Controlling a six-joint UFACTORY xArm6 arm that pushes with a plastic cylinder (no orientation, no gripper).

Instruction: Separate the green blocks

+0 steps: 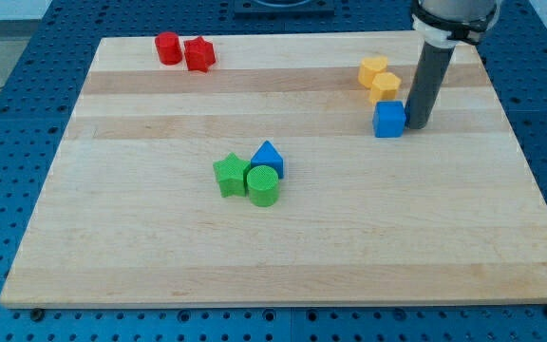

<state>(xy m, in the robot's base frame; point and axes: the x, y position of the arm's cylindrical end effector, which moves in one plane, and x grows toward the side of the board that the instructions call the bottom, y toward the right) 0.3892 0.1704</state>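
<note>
A green star block (228,175) and a green cylinder (263,185) lie touching each other left of the board's middle. A blue triangular block (269,157) sits just above the cylinder, against both. My tip (416,125) is far off at the view's upper right, right beside a blue cube (388,120), touching or nearly touching its right side.
Two yellow blocks (379,79) sit together just above the blue cube. A red cylinder (167,47) and a red star (198,54) sit together at the view's top left. The wooden board (283,247) ends at all four sides on a blue perforated table.
</note>
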